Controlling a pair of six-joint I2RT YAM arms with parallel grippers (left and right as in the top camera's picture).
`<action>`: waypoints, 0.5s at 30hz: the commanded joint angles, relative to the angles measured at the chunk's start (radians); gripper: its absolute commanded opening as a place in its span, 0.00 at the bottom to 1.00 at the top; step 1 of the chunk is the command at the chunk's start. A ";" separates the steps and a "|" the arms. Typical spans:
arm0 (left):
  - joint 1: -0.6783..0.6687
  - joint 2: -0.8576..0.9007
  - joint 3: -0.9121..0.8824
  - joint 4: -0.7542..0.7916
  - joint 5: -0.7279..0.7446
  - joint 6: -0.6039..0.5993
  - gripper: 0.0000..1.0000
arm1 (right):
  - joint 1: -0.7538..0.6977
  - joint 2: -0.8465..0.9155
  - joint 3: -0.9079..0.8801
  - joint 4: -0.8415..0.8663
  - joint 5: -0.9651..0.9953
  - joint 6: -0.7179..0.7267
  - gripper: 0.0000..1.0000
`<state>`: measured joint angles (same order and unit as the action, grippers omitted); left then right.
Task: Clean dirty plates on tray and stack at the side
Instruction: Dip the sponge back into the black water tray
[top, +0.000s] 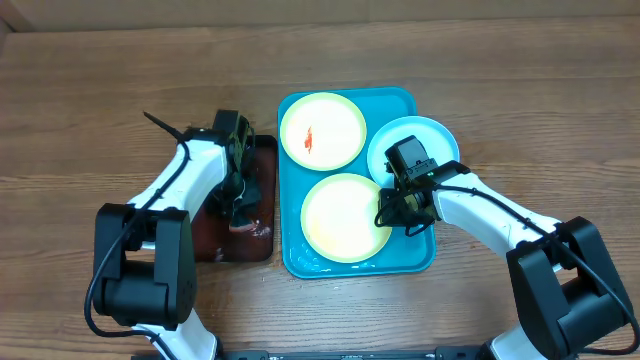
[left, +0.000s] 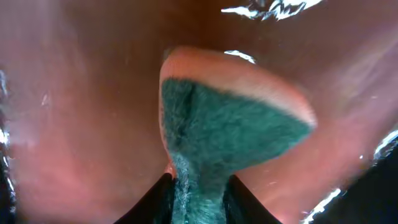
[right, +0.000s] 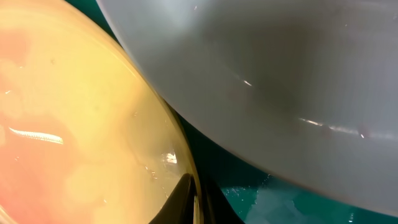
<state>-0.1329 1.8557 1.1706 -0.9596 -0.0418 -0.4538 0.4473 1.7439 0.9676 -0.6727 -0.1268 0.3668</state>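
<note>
The turquoise tray (top: 420, 256) holds two pale yellow-green plates. The far one (top: 322, 130) has a red smear, and the near one (top: 340, 217) looks clean. A white-bluish plate (top: 425, 140) rests tilted over the tray's right rim. My right gripper (top: 392, 213) is shut on the near plate's right rim. In the right wrist view the gripper (right: 198, 199) pinches that yellow rim (right: 74, 124) beneath the white plate (right: 280, 81). My left gripper (top: 240, 205) is over the small black tray, shut on a green-and-pink sponge (left: 230, 124) squeezed between its fingers (left: 158, 199).
The black tray with a reddish-brown wet inside (top: 265, 165) lies just left of the turquoise tray. Its glossy floor (left: 74, 93) fills the left wrist view. Bare wooden table (top: 90, 100) surrounds both trays.
</note>
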 joint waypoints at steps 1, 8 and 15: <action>0.001 0.011 -0.016 0.013 -0.008 -0.003 0.27 | -0.007 0.022 -0.017 0.002 0.083 0.001 0.06; 0.000 0.014 -0.014 0.048 0.058 0.028 0.04 | -0.007 0.022 0.014 0.013 0.119 0.001 0.06; -0.011 0.013 0.106 -0.062 0.117 0.035 0.04 | -0.007 0.022 0.017 0.044 0.180 0.042 0.06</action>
<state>-0.1329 1.8561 1.1854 -0.9874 0.0208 -0.4381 0.4477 1.7439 0.9752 -0.6464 -0.0631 0.3733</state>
